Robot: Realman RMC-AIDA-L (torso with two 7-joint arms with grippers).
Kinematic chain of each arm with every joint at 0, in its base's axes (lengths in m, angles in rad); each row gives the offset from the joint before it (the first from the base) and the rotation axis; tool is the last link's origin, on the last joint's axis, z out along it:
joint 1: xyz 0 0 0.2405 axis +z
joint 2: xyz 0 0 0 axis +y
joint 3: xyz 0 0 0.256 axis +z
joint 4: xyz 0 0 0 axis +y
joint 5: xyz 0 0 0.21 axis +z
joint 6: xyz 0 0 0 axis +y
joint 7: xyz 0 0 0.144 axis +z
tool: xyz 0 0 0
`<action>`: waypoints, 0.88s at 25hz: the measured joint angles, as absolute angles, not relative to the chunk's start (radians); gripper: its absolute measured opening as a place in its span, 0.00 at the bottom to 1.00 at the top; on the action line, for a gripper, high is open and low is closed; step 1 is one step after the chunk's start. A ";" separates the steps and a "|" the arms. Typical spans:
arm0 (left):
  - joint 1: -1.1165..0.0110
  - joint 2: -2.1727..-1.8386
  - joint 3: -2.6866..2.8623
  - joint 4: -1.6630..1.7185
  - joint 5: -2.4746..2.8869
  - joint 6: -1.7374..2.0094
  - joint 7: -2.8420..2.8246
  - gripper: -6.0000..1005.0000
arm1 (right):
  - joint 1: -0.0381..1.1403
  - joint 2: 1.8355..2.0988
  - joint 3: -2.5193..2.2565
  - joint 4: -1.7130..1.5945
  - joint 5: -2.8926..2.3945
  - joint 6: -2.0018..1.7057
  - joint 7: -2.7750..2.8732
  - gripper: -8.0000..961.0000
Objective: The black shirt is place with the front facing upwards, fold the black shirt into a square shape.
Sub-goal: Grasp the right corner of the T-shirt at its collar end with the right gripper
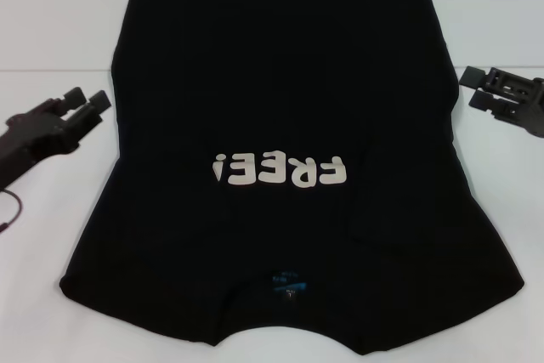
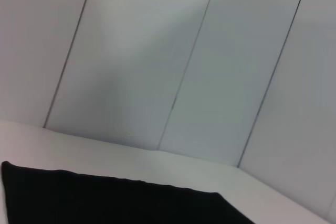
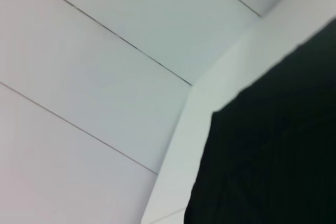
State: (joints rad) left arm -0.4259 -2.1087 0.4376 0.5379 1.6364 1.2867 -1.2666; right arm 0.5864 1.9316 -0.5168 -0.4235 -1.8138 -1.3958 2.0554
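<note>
One black shirt (image 1: 280, 108) lies flat, front up, on the white bench (image 1: 51, 31), collar nearest. Two grippers flank it, off the cloth: left gripper (image 1: 89, 106) and right gripper (image 1: 473, 88), fingers parted, grasping nothing.

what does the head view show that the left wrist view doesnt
Only the head view shows the off-white FREE! lettering, the blue neck label, and both arms: the left end effector and right end effector hover on either side of the shirt, not touching it. The left wrist view, unlike the head view, shows the panelled wall behind the table. Both show the black shirt lying flat on the white table.
</note>
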 joint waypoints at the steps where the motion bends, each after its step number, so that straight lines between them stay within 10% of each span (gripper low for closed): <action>1: -0.419 -2.106 0.438 0.565 1.648 1.302 -1.302 0.47 | 0.579 1.929 -0.518 -0.423 -1.806 -1.405 2.041 0.80; 11: -0.449 -2.022 0.417 0.925 2.149 1.561 -1.927 0.47 | 0.570 1.847 -0.539 -0.540 -2.020 -1.610 2.221 0.80; 22: -0.498 -1.999 0.395 0.947 2.302 1.589 -2.027 0.48 | 0.629 1.848 -0.558 -0.697 -2.424 -1.600 2.514 0.80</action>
State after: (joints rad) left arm -0.4978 -1.9988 0.3952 0.9471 2.3017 1.5893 -2.0270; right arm 0.6293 1.8477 -0.5575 -0.6966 -2.4239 -1.6000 2.5137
